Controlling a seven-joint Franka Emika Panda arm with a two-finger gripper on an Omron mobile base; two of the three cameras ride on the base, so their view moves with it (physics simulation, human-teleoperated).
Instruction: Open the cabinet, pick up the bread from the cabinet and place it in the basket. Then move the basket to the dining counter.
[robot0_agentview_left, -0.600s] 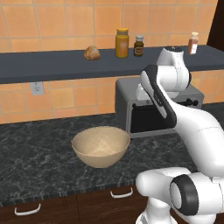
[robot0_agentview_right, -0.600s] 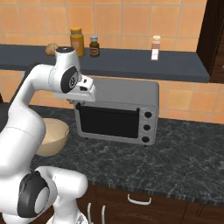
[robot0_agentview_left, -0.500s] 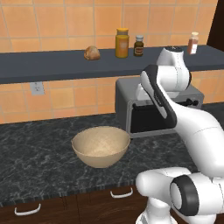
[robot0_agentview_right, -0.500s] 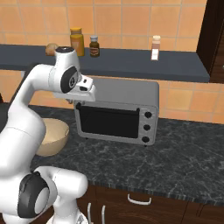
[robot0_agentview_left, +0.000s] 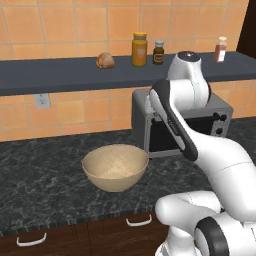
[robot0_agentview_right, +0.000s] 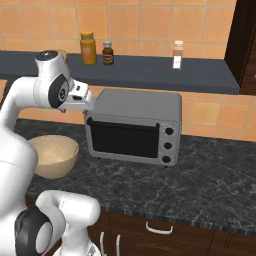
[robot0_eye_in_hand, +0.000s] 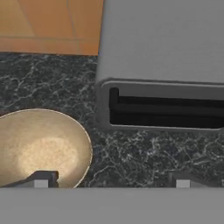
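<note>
Basket (robot0_agentview_left: 115, 167) sits on the black speckled worktop (robot0_agentview_left: 45, 180), at about 7 o'clock from the toaster oven (robot0_agentview_left: 200, 122) in the left base view; nothing lies inside it. In the right base view the basket (robot0_agentview_right: 52, 156) is at 9 o'clock of the oven (robot0_agentview_right: 134, 127), partly behind the white arm. In the hand view the basket (robot0_eye_in_hand: 41, 146) fills the lower left, with the oven (robot0_eye_in_hand: 162, 65) at upper right and a strip of worktop (robot0_eye_in_hand: 131, 153) between them.

Jaws (robot0_eye_in_hand: 111, 183): two finger tips (robot0_eye_in_hand: 41, 179) show at the bottom edge, set wide apart, nothing between them, so released. One tip overlaps the basket rim in that view; the other lies over bare worktop. The hand hangs above the worktop, up near the oven's left top corner.

Bread (robot0_agentview_left: 105, 60) rests on the dark shelf (robot0_agentview_left: 60, 75) along the orange tiled wall, at 12 o'clock of the basket and well apart from it. To its 3 o'clock stand an amber jar (robot0_agentview_left: 139, 49) and a small dark bottle (robot0_agentview_left: 158, 52), then farther along a pale-topped shaker (robot0_agentview_left: 221, 49).
</note>
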